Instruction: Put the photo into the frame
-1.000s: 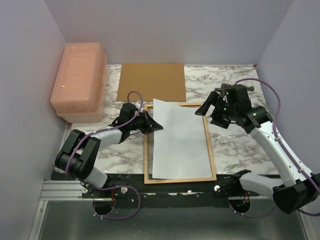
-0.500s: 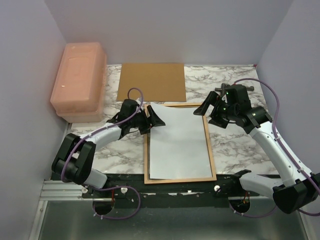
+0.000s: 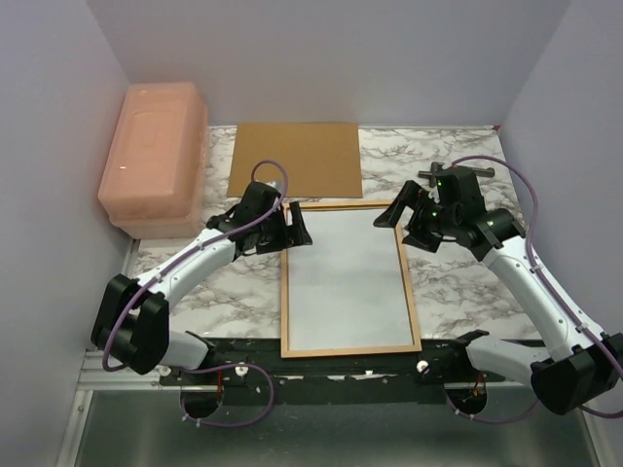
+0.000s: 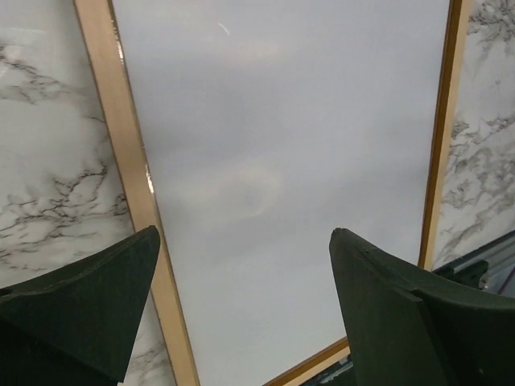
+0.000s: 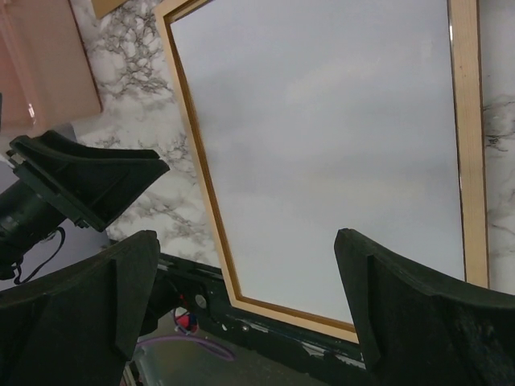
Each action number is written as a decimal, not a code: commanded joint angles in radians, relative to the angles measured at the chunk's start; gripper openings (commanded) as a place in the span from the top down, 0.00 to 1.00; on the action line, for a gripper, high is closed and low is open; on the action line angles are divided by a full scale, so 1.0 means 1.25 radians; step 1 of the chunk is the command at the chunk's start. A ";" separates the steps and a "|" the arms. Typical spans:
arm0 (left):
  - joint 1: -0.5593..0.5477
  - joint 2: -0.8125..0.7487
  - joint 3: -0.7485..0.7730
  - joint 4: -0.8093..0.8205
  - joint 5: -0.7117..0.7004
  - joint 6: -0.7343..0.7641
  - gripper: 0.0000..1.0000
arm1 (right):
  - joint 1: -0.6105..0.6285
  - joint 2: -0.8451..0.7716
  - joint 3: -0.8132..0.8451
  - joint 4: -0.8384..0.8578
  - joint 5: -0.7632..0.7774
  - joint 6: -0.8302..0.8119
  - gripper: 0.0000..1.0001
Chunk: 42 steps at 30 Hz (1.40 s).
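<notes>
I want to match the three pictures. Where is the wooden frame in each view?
Top external: the frame lies at the centre of the marble table.
Left wrist: the frame's two long rails cross the picture at left and right.
Right wrist: the frame fills most of the picture, one corner at bottom left.
Shared landmark: the photo, pale side up, inside it.

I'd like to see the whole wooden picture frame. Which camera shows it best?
The top external view: the frame shows whole there, all four sides. The left wrist view catches only parts of three sides; the right wrist view shows most of it, cut off at the picture's edge.
</notes>
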 commanded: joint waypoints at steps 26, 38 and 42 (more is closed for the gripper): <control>0.165 -0.287 -0.146 0.091 0.026 -0.020 0.02 | -0.039 0.449 0.273 0.087 -0.170 -0.130 0.00; 0.206 -0.092 -0.072 0.115 0.006 -0.039 0.02 | -0.184 0.729 0.444 0.230 -0.327 -0.038 0.00; 0.208 0.033 0.009 0.088 -0.002 -0.046 0.07 | -0.193 0.796 0.496 0.246 -0.339 -0.016 0.00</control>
